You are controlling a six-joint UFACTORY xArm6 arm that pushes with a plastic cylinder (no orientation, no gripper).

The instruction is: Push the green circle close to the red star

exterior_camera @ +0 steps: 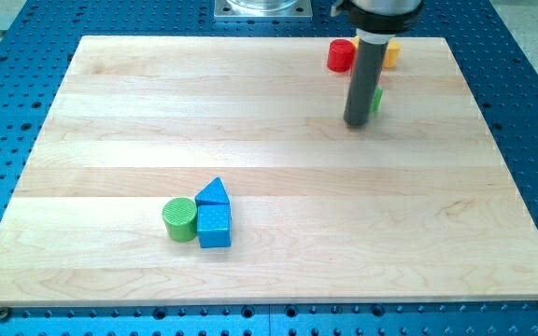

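The green circle (180, 218), a short green cylinder, stands on the wooden board (110, 131) at the lower left of centre. It touches a blue cube (215, 227), with a blue triangle (212, 193) just above that. No red star can be made out; a red round block (341, 55) sits at the view's top right. My tip (356, 122) rests on the board at the upper right, far from the green circle. The rod hides most of a small green block (377, 98) on its right side.
A yellow block (391, 51) sits at the board's top edge, partly hidden behind the rod and next to the red block. The blue perforated table (530, 112) surrounds the board. A metal mount (261, 8) is at the top centre.
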